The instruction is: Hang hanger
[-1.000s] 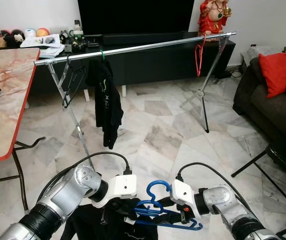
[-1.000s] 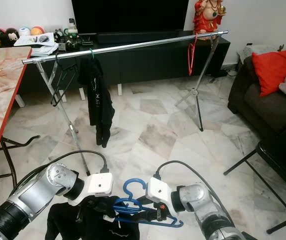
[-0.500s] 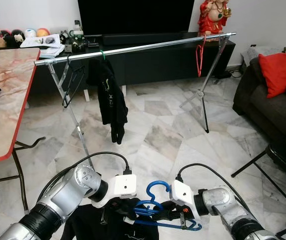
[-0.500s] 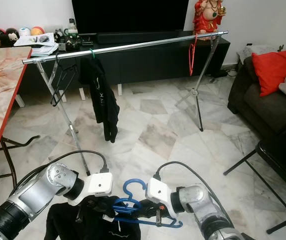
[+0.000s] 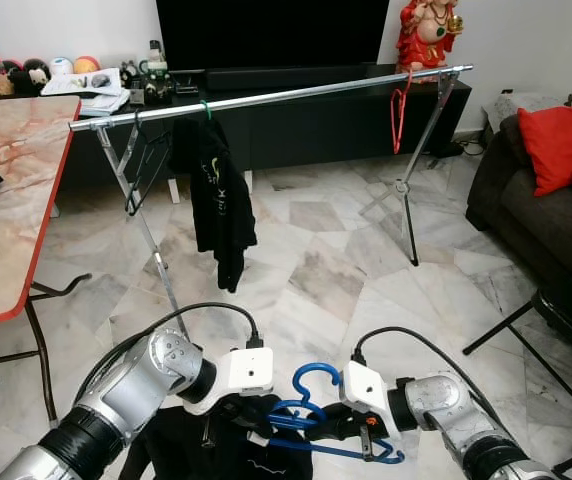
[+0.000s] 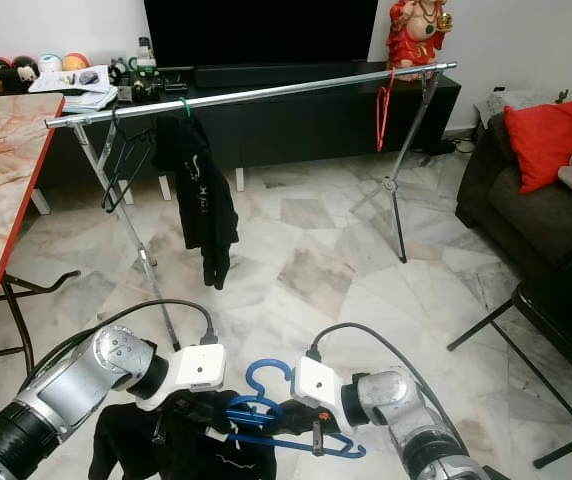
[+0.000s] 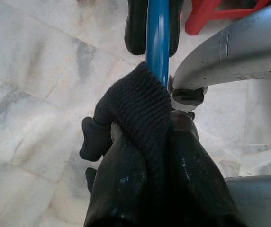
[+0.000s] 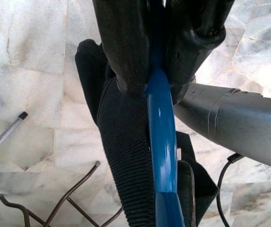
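While both tools work low in front of me, the blue hanger (image 5: 311,418) sits between them, unhung. My left tool (image 5: 251,415) is clenched on black garment (image 5: 216,450) and hanger together; my right tool (image 5: 341,425) is clamped on the blue bar. Dressing looks partly done. Lifting and hooking remain: the rail (image 5: 296,93) stands well apart, already carrying a black top (image 5: 216,195), a dark empty hanger (image 5: 144,165) and a red hanger (image 5: 399,110).

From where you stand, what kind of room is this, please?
Most likely a home living room. A big TV stands on a low black cabinet, a dark sofa with a red cushion is at the right, and a clothes rail stands on the marble floor.
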Robot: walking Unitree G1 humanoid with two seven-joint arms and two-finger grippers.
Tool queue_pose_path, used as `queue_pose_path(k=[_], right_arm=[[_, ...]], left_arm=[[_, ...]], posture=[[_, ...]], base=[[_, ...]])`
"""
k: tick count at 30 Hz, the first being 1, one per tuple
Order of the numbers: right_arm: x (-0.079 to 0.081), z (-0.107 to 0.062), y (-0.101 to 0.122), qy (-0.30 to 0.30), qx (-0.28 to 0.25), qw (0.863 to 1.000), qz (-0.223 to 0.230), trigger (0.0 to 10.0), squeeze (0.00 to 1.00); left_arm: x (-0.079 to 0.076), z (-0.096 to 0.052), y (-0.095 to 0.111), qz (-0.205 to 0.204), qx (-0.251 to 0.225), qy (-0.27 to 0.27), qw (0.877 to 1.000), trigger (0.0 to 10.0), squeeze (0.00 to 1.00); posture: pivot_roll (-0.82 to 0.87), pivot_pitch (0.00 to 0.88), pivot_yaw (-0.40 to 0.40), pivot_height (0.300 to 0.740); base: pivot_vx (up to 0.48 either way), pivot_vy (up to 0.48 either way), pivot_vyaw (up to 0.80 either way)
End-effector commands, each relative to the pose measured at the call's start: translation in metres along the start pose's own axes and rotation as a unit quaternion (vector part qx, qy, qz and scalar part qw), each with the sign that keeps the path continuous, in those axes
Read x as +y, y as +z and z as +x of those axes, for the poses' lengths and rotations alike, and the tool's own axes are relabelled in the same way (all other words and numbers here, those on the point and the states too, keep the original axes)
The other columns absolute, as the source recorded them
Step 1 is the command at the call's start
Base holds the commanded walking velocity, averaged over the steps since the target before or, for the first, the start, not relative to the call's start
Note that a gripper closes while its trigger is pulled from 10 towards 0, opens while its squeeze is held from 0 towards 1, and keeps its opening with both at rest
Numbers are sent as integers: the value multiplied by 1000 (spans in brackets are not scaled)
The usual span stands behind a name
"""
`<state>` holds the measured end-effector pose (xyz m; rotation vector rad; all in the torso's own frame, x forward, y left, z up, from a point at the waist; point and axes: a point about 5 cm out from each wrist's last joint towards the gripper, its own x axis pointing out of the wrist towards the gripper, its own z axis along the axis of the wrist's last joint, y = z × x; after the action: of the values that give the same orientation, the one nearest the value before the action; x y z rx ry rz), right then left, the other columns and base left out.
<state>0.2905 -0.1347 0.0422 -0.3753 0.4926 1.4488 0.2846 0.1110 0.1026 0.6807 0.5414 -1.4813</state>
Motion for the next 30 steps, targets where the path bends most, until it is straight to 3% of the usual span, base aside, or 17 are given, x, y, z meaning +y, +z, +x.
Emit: queue_pose_path(k=[1, 2, 4, 16, 22, 24, 28, 29, 30], right_arm=[[0, 0, -6, -23, 12, 1000, 16, 0, 0], [0, 1, -7, -25, 12, 999, 16, 0, 0], [-1, 0, -7, -33, 13, 999, 15, 0, 0], [-11, -3, -5, -123, 3, 992, 8, 0, 0], [-20, -12, -5, -217, -15, 976, 17, 0, 0], [-24, -18, -7, -263, -27, 964, 30, 0, 0], [-27, -21, -4, -276, -45, 960, 32, 0, 0], [-28, -23, -2, -283, -53, 957, 32, 0, 0], [-29, -24, -1, -286, -59, 956, 31, 0, 0]], left_arm=[[1, -2, 29, 48, -57, -11, 997, 10000, 718], [0, -3, 29, 47, -59, -16, 997, 10000, 953], [0, -4, 30, 46, -63, -17, 997, 10000, 1000], [1, -8, 32, 43, -69, -13, 997, 10000, 1000], [12, -24, 26, 20, -73, 52, 996, 10000, 1000], [18, -33, 20, -2, -82, 109, 991, 10000, 1000], [22, -36, 15, -17, -90, 167, 982, 10000, 1000], [25, -35, 10, -18, -89, 209, 974, 10000, 169], [26, -34, 6, -30, -86, 226, 970, 10000, 0]], posture=[[-4, 22, -25, 740], [-2, 23, -25, 740], [-2, 23, -25, 740], [1, 41, -24, 740], [6, 55, -24, 740], [13, 61, -26, 740], [19, 63, -34, 740], [25, 63, -38, 740], [29, 63, -40, 740]], base=[[0, 0, 0], [0, 0, 0], [0, 0, 0], [0, 0, 0], [0, 0, 0], [0, 0, 0], [0, 0, 0], [0, 0, 0], [0, 0, 0]])
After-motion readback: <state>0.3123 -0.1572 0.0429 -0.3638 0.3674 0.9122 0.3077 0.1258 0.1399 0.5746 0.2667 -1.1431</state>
